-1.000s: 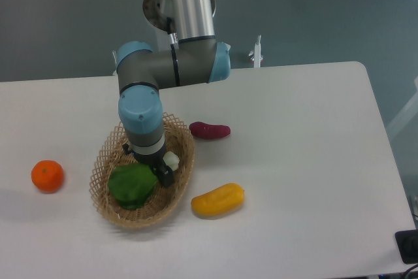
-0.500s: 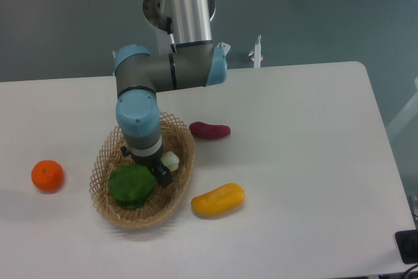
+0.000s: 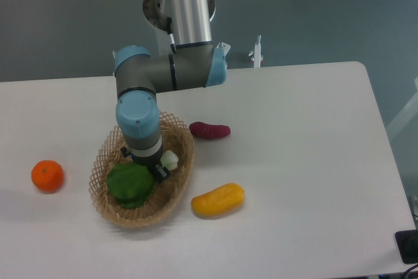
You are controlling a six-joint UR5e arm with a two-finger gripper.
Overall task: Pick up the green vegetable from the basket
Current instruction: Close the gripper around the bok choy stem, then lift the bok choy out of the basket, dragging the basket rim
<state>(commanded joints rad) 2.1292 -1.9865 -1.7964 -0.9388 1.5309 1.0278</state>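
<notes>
The green vegetable [image 3: 130,185] lies in the tan wicker basket [image 3: 108,208] at the table's front left, its dark leafy body to the left and its pale white stem to the right. My gripper [image 3: 155,168] reaches straight down into the basket and sits on the vegetable where the leaves meet the stem. One dark fingertip [image 3: 161,172] shows just below the stem; the wrist hides the other. The jaws are closing on the vegetable, which still rests inside the basket.
An orange [image 3: 47,176] sits left of the basket. A purple-red sweet potato [image 3: 209,130] lies just right of the basket's far rim. A yellow oblong vegetable [image 3: 217,200] lies at its front right. The arm's base stands behind the table.
The arm has shifted slightly down and left, and the green vegetable has moved a little with it inside the basket.
</notes>
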